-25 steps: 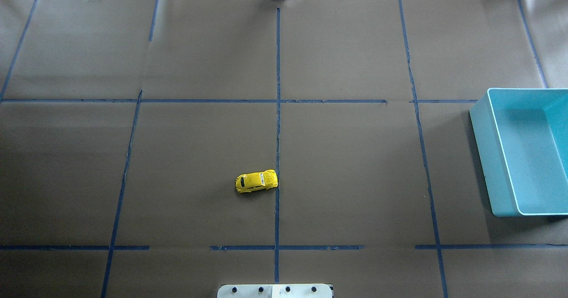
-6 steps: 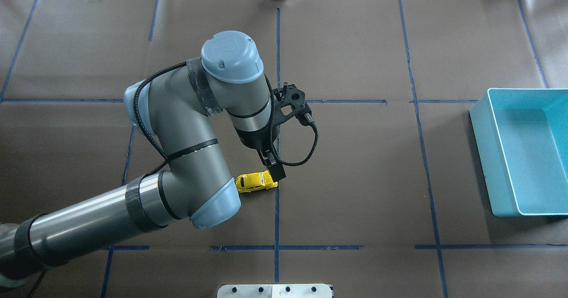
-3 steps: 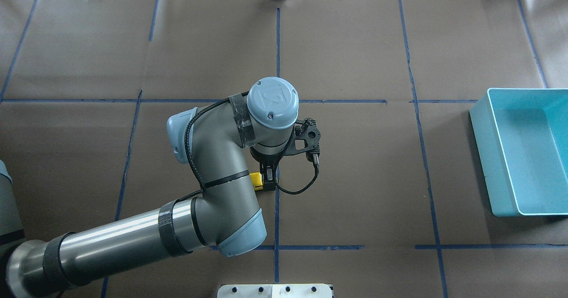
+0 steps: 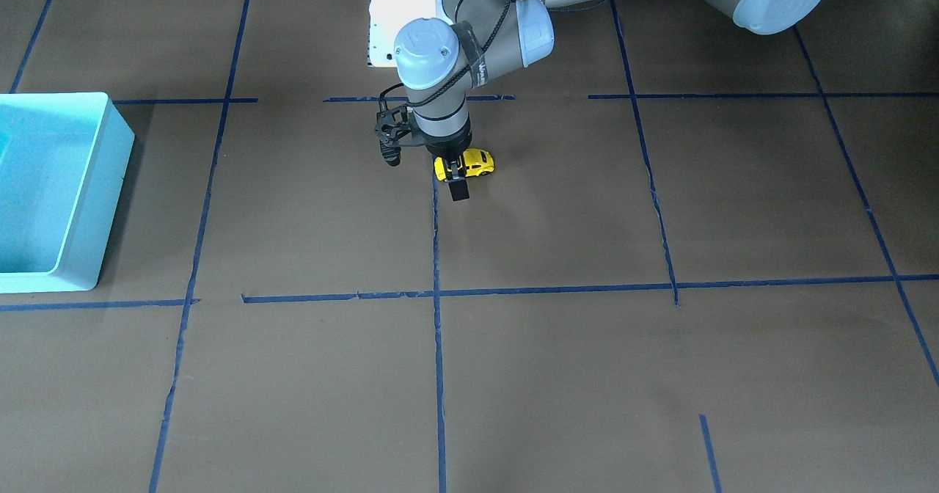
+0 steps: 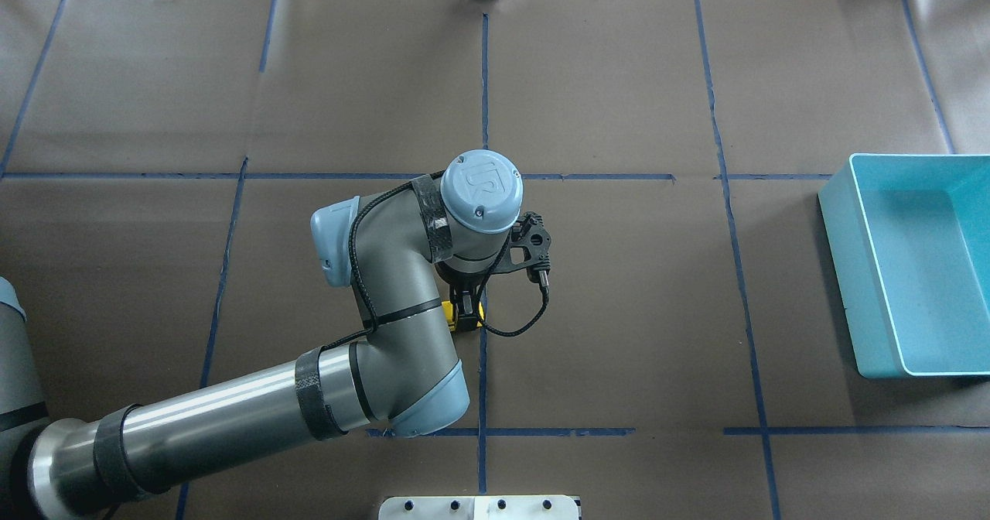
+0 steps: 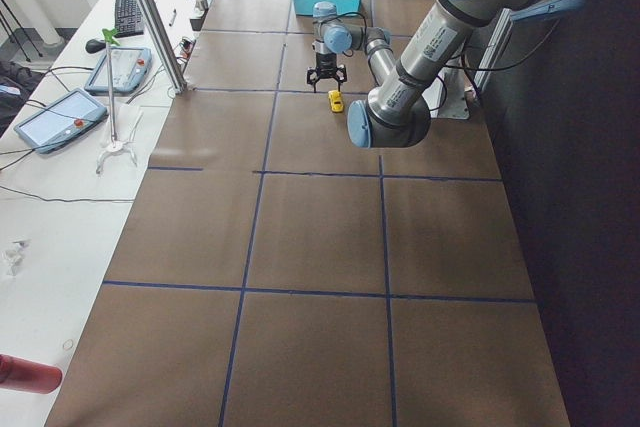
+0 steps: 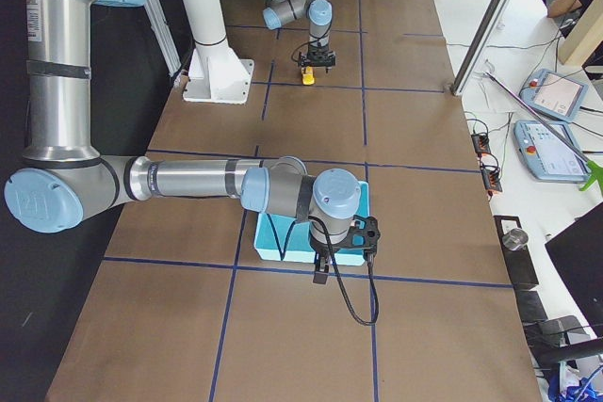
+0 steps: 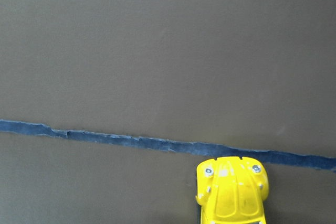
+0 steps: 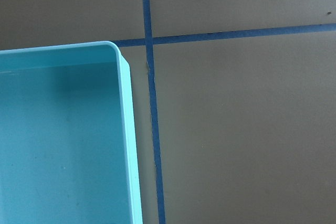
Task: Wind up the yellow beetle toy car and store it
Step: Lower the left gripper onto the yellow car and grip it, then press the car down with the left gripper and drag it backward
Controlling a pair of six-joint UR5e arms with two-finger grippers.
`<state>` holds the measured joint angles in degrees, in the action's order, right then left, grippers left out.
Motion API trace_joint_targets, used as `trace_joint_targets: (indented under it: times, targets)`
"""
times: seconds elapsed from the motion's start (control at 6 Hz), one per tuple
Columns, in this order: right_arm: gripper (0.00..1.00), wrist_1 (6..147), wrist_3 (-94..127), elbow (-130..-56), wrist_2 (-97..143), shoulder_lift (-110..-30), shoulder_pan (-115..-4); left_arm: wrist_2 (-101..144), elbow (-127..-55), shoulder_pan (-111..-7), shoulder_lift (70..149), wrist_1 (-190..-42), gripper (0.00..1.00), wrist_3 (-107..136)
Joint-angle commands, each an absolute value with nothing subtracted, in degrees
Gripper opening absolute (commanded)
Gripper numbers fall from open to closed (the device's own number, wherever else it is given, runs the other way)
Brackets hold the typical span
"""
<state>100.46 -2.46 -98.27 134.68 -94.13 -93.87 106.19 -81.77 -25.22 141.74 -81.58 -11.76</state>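
Okay, my left pincer (image 4: 457, 176) straddles the yellow beetle toy car (image 4: 480, 163) on the table (image 4: 587, 368), upper centre of the front view; it is open, not squeezing. Right pincer (image 7: 320, 272) at the blue bin's (image 7: 278, 244) corner, grip unreadable.

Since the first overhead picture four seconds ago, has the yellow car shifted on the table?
No. The yellow beetle toy car still lies with one end at the vertical blue tape line, as before.

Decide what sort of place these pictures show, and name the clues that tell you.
Most likely a robotics lab: an industrial left arm and right arm stand at a paper-covered table gridded with blue tape, with control pendants on the side bench.
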Motion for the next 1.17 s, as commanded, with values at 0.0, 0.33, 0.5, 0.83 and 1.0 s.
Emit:
trace_joint_targets:
  times: [0.0, 0.33, 0.5, 0.83, 1.0]
  targets:
    - [1.00, 100.5, -2.4, -98.3, 134.7, -94.1, -93.9, 106.5, -80.9, -24.4, 141.9, -82.9, 1.00, -8.4]
    - [1.00, 100.5, -2.4, -98.3, 134.8, -94.1, -93.9, 107.7, -80.9, -23.7, 142.2, -82.9, 1.00, -5.6]
    - [1.00, 100.4, -2.4, -98.3, 134.8, -94.1, -93.9, 107.4, -80.8, -22.8, 142.2, -82.9, 1.00, -5.3]
    - [1.00, 100.4, -2.4, -98.3, 134.8, -94.1, -93.9, 107.2, -80.5, -22.7, 142.1, -82.9, 0.30, -5.6]
    - [1.00, 100.4, -2.4, -98.3, 134.8, -94.1, -93.9, 107.1, -80.5, -22.8, 142.2, -82.9, 0.06, -9.0]
